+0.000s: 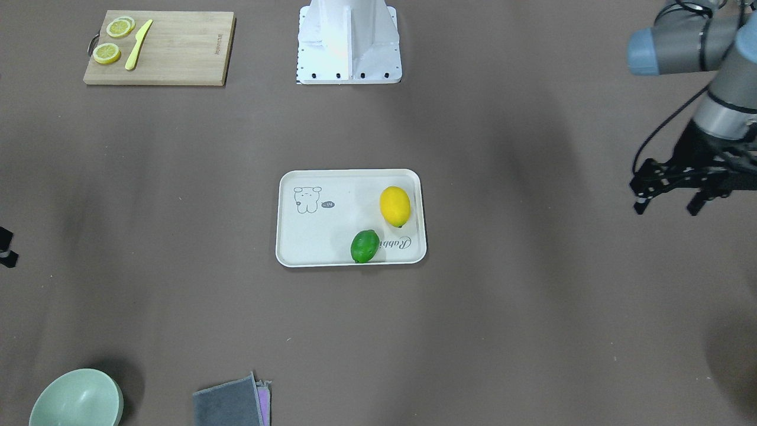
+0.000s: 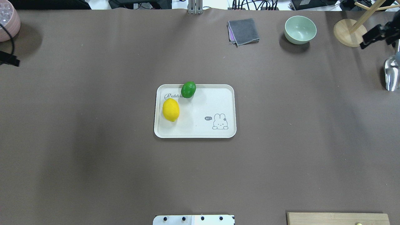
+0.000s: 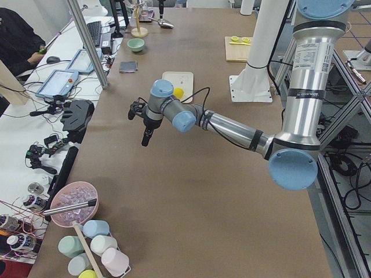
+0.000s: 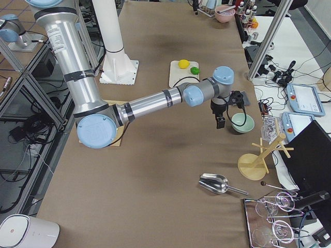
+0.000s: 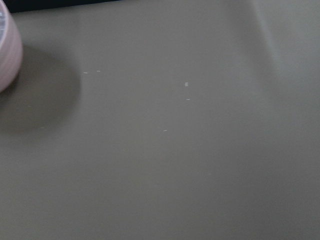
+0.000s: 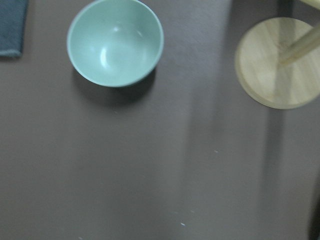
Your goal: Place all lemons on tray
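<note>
The yellow lemon (image 1: 395,206) (image 2: 171,109) and the green lemon (image 1: 365,246) (image 2: 188,89) both lie on the cream-white tray (image 1: 331,236) (image 2: 200,106) at mid-table. The green one rests against the rim by the "Rabbit" script. My left gripper (image 1: 666,208) (image 2: 9,59) is open and empty, hovering far out at the table's left end. My right gripper (image 2: 376,42) (image 1: 5,245) is open and empty at the far right, near the green bowl. Neither wrist view shows the tray or the lemons.
A bamboo cutting board (image 1: 177,53) with lemon slices and a yellow knife lies near the robot base (image 1: 349,41). A green bowl (image 2: 300,29) (image 6: 115,42), grey cloth (image 2: 243,31), wooden stand (image 2: 349,32), metal scoop (image 2: 392,73) and pink bowl (image 2: 7,20) line the edges.
</note>
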Action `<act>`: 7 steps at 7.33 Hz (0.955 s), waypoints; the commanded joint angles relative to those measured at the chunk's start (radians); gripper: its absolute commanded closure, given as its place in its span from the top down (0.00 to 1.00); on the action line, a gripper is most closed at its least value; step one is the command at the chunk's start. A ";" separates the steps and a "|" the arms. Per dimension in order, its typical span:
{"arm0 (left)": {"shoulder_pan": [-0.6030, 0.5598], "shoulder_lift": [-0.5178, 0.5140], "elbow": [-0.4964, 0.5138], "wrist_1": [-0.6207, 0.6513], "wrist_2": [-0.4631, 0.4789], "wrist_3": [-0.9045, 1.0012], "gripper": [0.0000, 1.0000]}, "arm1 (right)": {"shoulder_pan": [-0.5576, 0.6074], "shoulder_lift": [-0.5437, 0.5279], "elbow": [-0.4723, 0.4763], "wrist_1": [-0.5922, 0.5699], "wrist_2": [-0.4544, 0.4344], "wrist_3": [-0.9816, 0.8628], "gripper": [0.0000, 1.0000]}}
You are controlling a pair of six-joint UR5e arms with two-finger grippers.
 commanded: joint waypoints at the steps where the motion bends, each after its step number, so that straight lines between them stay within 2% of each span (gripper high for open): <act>1: -0.237 0.072 0.000 0.116 -0.208 0.234 0.98 | 0.130 -0.117 0.000 -0.085 0.002 -0.332 1.00; 2: -0.289 0.111 0.008 0.129 -0.237 0.284 0.98 | 0.175 -0.175 -0.005 -0.084 0.017 -0.406 1.00; 4: -0.325 0.168 0.037 0.129 -0.233 0.291 0.98 | 0.232 -0.297 0.020 -0.073 0.086 -0.416 1.00; 7: -0.354 0.211 0.054 0.127 -0.233 0.291 0.98 | 0.253 -0.322 0.043 -0.078 0.089 -0.415 1.00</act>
